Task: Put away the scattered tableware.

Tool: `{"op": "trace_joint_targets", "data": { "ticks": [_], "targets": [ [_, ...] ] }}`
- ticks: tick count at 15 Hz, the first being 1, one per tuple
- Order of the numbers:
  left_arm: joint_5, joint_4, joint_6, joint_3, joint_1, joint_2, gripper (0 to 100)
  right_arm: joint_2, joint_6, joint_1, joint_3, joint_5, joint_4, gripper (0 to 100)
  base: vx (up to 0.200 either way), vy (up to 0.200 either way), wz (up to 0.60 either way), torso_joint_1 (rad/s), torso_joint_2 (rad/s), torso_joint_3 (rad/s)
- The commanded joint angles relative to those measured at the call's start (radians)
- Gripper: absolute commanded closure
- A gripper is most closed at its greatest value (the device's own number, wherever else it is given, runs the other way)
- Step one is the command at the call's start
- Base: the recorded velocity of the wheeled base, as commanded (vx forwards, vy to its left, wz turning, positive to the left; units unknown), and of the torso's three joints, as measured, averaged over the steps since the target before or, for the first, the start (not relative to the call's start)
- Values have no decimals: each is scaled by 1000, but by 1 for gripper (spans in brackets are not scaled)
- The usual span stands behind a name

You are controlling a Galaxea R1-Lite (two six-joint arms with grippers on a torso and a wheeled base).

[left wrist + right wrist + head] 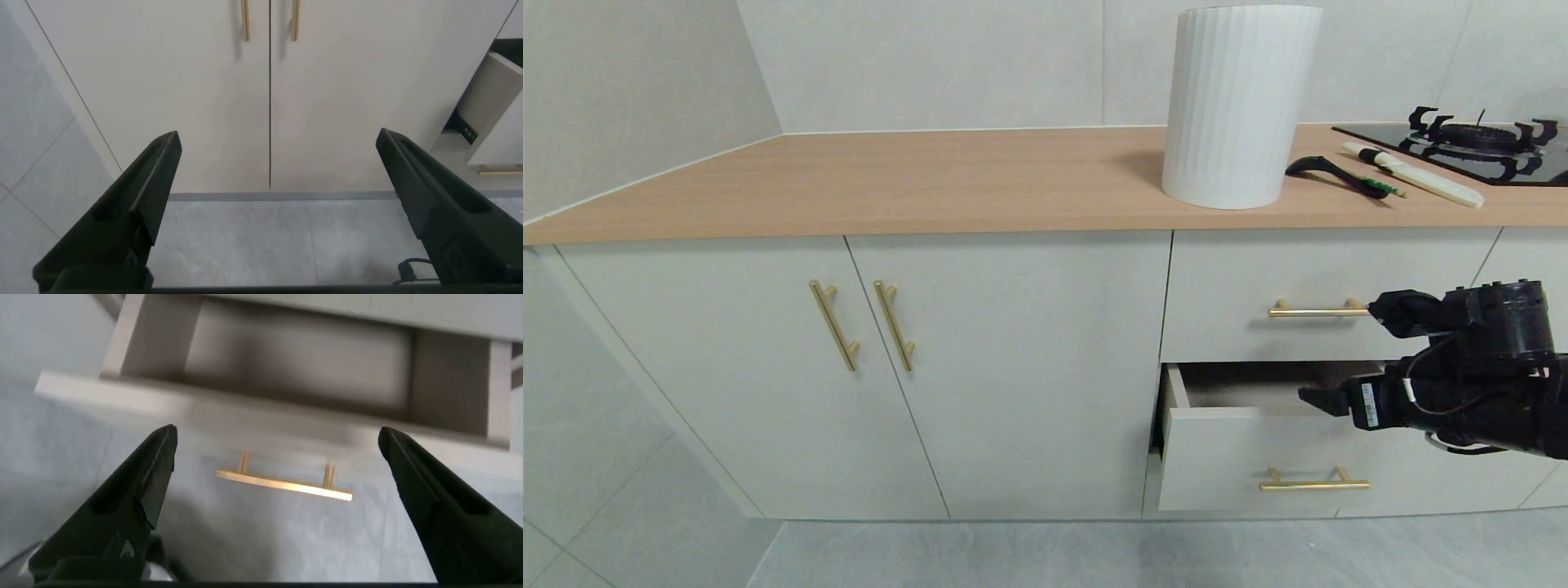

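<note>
A black ladle (pixel 1327 173) and a long white utensil (pixel 1417 184) lie on the wooden counter (pixel 890 180), right of a tall white ribbed container (pixel 1237 106). A thin green-tipped piece (pixel 1384 188) rests between them. Below, the lower drawer (pixel 1233 457) stands pulled out; its inside (pixel 302 359) looks bare. My right gripper (pixel 1352 359) hangs open in front of and above that drawer, its fingers (pixel 147 490) well above the gold handle (pixel 284 483) without touching it. My left gripper (pixel 278 140) is open, low, facing the cabinet doors (pixel 270 90), holding nothing.
A black gas hob (pixel 1478 143) sits at the counter's far right. The upper drawer (pixel 1307 278) is closed, with a gold handle (pixel 1315 310). Two cabinet doors (pixel 866 367) with gold handles are closed at left. Grey tiled floor (pixel 1013 555) lies below.
</note>
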Motion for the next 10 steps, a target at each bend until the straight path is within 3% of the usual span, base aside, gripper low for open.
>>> {"op": "trace_joint_targets", "data": {
  "ticks": [1,5,10],
  "targets": [
    [0,0,0,0,0,0,0,84,1,4,9,-29,-53,0,0,0,0,0,0,0],
    [0,0,0,0,0,0,0,230,39,2,19,-66,-221,0,0,0,0,0,0,0],
    [0,0,0,0,0,0,0,278,41,1,17,-66,-252,0,0,0,0,0,0,0]
  ]
}}
